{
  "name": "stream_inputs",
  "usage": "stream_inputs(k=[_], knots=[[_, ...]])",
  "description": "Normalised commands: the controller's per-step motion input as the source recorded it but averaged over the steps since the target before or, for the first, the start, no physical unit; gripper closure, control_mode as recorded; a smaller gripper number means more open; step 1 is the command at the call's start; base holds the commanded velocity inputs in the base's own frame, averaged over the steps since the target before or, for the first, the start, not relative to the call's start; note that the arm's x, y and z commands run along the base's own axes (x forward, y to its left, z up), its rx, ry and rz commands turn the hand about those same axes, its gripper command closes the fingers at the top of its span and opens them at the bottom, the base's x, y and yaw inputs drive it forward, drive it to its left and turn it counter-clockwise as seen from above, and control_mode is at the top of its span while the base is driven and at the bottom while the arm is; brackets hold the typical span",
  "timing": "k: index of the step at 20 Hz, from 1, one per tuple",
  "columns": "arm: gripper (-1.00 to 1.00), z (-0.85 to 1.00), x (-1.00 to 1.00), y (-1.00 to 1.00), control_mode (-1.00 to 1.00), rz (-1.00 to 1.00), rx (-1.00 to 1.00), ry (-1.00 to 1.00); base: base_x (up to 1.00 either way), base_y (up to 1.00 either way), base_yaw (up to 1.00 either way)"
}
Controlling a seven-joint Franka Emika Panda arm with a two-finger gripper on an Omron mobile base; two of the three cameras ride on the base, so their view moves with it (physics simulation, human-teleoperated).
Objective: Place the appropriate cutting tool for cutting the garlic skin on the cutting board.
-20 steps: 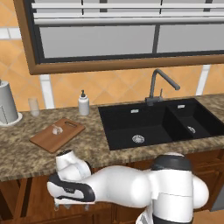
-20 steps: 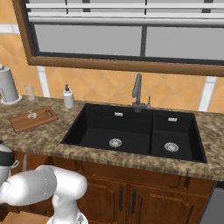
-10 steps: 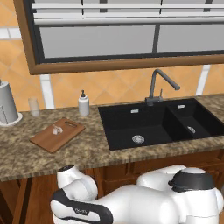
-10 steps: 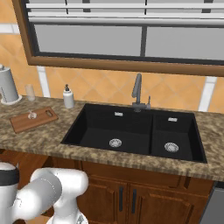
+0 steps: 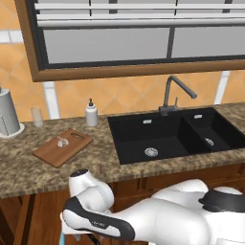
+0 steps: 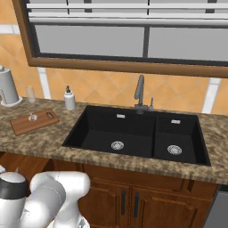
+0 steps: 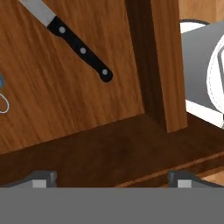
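Relative to the frame half a second before, the arm had moved slightly up and to the right, still below the counter [image 5: 28,174] edge; board and bulb were unmoved. In the hand view the gripper [image 7: 113,179] pointed into an open wooden drawer [image 7: 65,100], jaws spread wide with nothing between them. The knife [image 7: 72,40] lay diagonally on the drawer floor, well apart from the tips. The garlic [image 5: 61,142] rested on the cutting board [image 5: 62,147] left of the sink [image 5: 177,136].

Even, soft rendered light, moderately bright; no hard shadows or glare. The base views are slightly soft and low in detail. The sink [image 5: 174,136] basin reads flat black. The hand view is sharp, dimmer toward its bottom.
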Motion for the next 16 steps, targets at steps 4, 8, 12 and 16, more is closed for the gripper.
stream_inputs(k=[4,8,12,16], knots=[[-1.0,-0.14,0.52,0.15,-1.0,0.31,0.0,0.0,0.0,0.0,0.0],[-1.0,-0.26,0.37,0.21,-1.0,0.32,0.0,0.0,0.0,0.0,0.0],[-1.0,-0.3,0.22,0.01,-1.0,0.27,0.0,0.0,0.0,0.0,0.0],[-1.0,-0.39,0.26,0.06,-1.0,0.21,0.0,0.0,0.0,0.0,0.0]])
